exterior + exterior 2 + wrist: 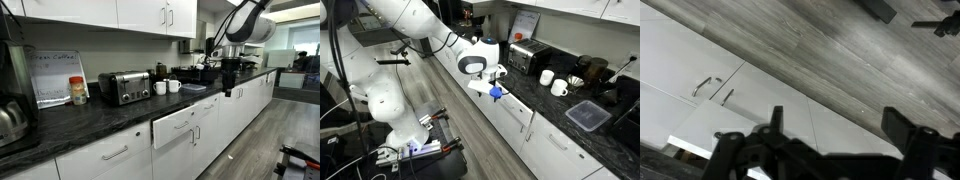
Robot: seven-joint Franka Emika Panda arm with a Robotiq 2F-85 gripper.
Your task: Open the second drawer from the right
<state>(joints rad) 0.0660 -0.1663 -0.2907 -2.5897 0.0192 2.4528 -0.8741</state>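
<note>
The second drawer from the right [181,125] has a glossy white front with a horizontal silver bar handle. It stands pulled out a little from the row of cabinets under the dark counter. In an exterior view it seems to be the drawer front [517,112] just below and beside my gripper. My gripper [492,90] hangs in front of the counter edge, apart from the handle. It also shows in an exterior view [232,68]. In the wrist view my gripper [840,130] is open and empty, facing the white cabinet fronts and the floor.
On the dark counter [60,125] stand a toaster [125,87], two white mugs [552,82], a jar [78,90] and a black container [587,115]. White cabinet doors with handles [707,86] line the wood-look floor [840,40]. Equipment and cables [420,150] lie on the floor.
</note>
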